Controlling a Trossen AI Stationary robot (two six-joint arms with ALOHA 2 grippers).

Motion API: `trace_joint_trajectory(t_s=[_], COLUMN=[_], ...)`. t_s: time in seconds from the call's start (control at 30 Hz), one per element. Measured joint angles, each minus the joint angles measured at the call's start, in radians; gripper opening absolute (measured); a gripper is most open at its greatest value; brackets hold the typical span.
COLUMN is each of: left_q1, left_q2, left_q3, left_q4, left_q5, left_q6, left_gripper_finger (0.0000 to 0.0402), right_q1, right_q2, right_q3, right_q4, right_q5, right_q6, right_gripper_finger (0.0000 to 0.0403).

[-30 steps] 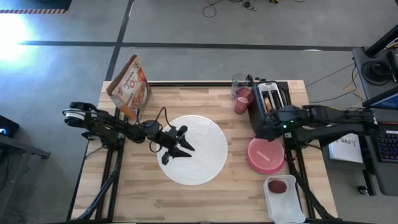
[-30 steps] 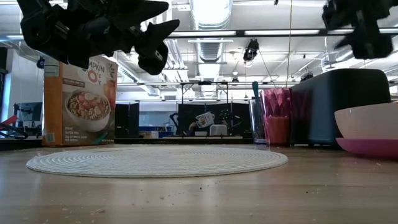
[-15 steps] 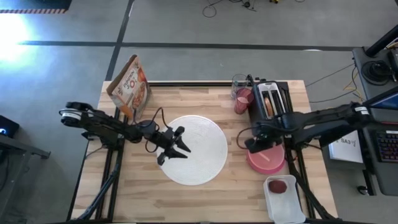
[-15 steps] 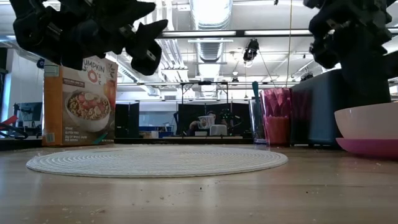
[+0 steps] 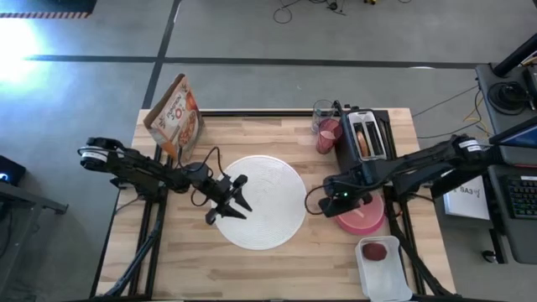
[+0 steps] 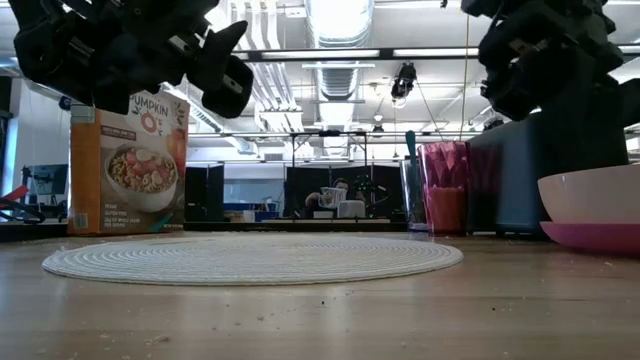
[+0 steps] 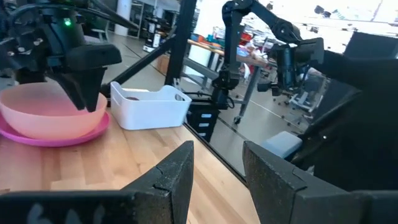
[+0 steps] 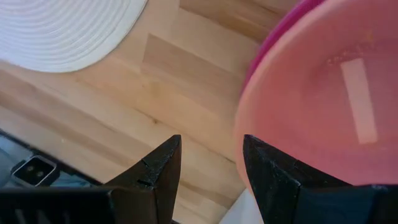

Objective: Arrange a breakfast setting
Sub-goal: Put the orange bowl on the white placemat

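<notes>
The large white round disc [image 5: 262,201] lies flat at the table's middle. The translucent peach bowl [image 5: 362,206] sits in the small magenta plate [image 5: 357,226] to its right. My right gripper [image 5: 330,201] is open, low at the bowl's left rim [image 8: 249,118]; one finger is over the bowl and one is outside it, and no touch shows. My left gripper [image 5: 231,201] is open and empty above the disc's left part. The pink tumbler [image 5: 327,134] and the cereal box [image 5: 174,113] stand at the back. A small red fruit [image 5: 376,250] lies in the white tray [image 5: 394,273].
The black toaster [image 5: 367,138] stands just behind the bowl, with something tan in a slot. A clear glass [image 5: 322,112] stands behind the tumbler. Bare wood lies in front of the disc and between the disc and the plate [image 8: 161,87].
My right gripper has gone from above the toaster toward the table's near and left edges and down, ending at the bowl's left rim. My left gripper has drifted a little toward the table's left edge over the disc. Nothing on the table has moved.
</notes>
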Motion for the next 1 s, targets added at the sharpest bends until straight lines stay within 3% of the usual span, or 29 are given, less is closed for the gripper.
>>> trace_joint_trajectory(t_s=[0.27, 0.47, 0.7, 1.0], left_q1=[-0.005, -0.005, -0.005, -0.005], left_q2=[0.000, 0.000, 0.000, 0.000], left_q3=[-0.003, -0.003, -0.003, -0.003], left_q4=[-0.001, -0.001, -0.001, -0.001], left_q5=[0.034, 0.039, 0.039, 0.038], left_q6=[0.010, 0.012, 0.015, 0.011], left_gripper_finger=[0.0123, 0.0123, 0.0123, 0.0123], right_q1=[0.000, 0.000, 0.000, 0.004], right_q2=[0.142, 0.214, 0.262, 0.263], right_q3=[0.075, 0.173, 0.250, 0.282], right_q4=[-0.022, -0.161, -0.349, -0.345], right_q5=[0.006, 0.016, 0.110, 0.105], right_q6=[-0.032, -0.111, -0.132, -0.133], right_gripper_finger=[0.0162, 0.0162, 0.0162, 0.0162])
